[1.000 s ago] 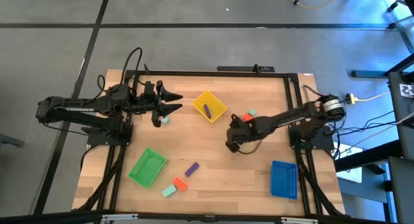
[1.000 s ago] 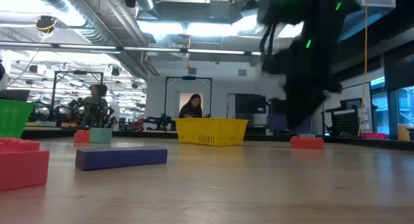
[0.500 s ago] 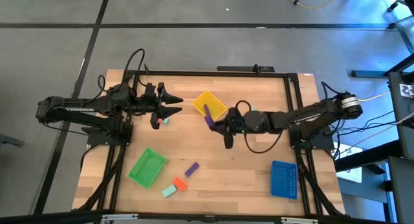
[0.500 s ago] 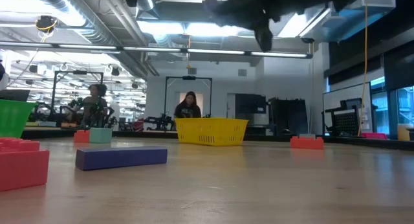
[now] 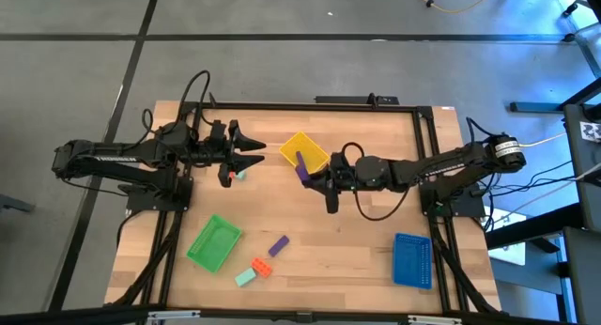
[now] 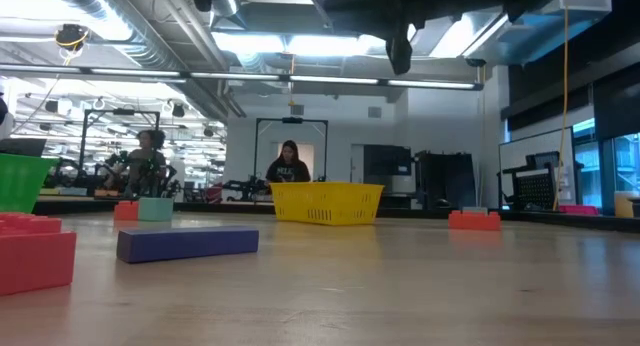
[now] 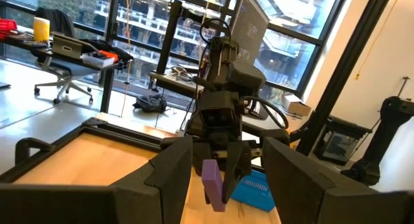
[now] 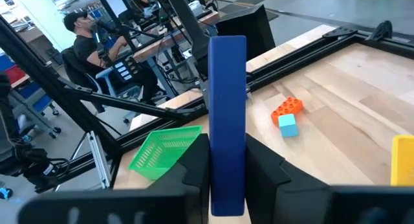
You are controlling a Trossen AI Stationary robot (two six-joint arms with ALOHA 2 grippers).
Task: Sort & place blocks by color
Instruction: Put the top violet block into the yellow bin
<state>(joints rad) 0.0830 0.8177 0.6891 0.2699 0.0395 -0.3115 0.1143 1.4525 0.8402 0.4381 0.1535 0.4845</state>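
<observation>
We judge the blocks to be small, light pieces of hard plastic, stiff and not fragile, with smooth sides that can slip if the fingers press only on an edge; the long purple ones are best taken across the narrow middle, on two flat opposite faces. The right gripper [image 5: 317,175] holds such a purple block [image 8: 227,120] in this way: in the right wrist view its two dark fingers [image 8: 197,166] are closed narrowly on the lower part of the block, which stands upright between them. In the high view this gripper is above the middle of the table, just beside the near corner of the yellow tray [image 5: 310,147], and the purple piece [image 5: 303,169] shows at the tray's edge. We cannot tell from above whether it is over the tray or just outside it. The left gripper [image 5: 260,148] waits at the left side of the table with its fingers spread apart and nothing between them, close to a small orange and teal pair of blocks [image 5: 232,175]. Other blocks lie near the green tray [image 5: 214,242]: one purple [image 5: 278,245], one orange [image 5: 261,265] and one teal [image 5: 245,278]. The blue tray [image 5: 412,260] stands at the right front.
</observation>
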